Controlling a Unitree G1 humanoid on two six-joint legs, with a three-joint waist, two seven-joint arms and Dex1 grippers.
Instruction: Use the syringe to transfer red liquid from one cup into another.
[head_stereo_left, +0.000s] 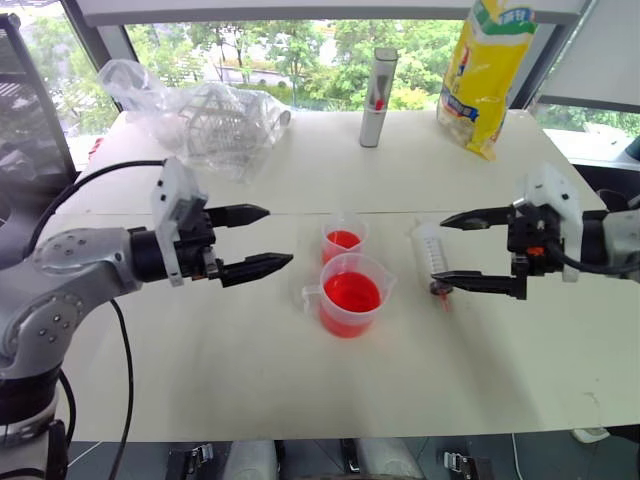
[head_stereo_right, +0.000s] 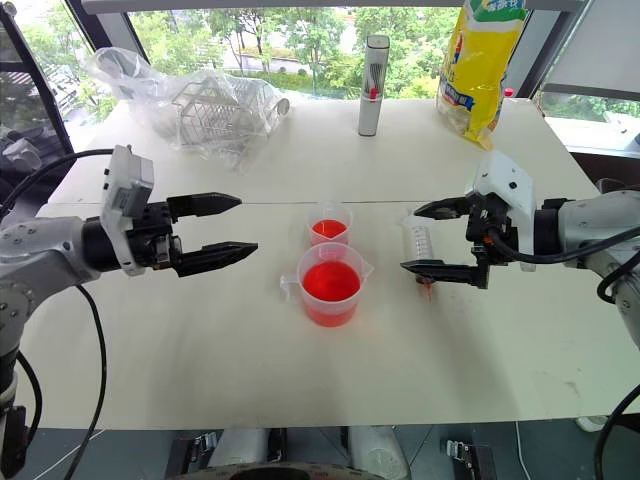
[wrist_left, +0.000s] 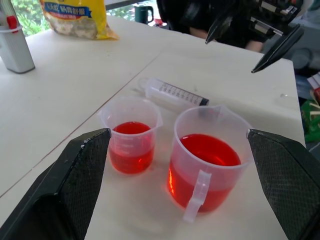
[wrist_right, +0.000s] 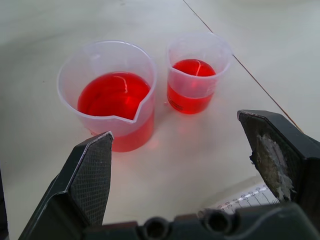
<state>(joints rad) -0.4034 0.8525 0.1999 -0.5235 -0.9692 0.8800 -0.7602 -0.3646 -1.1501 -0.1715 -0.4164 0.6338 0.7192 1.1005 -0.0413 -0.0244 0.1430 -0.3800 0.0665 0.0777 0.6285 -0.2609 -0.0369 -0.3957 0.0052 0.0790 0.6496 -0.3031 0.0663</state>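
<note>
Syringe (head_stereo_left: 430, 252): lying flat on the table (head_stereo_left: 200, 370), just right of the handled cup (head_stereo_left: 350, 297), untouched; smaller cup (head_stereo_left: 343, 240) just behind it, both holding red liquid (head_stereo_left: 351, 291). Left gripper (head_stereo_left: 262, 240) and right gripper (head_stereo_left: 455, 250): wide open, empty, flanking the cups. Step judged: pickup pending; next, right gripper descends and closes around the barrel.

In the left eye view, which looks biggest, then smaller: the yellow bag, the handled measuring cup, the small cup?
1. Yellow bag, though it stands farther from the camera.
2. Handled measuring cup.
3. Small cup, just behind the measuring cup.
</note>
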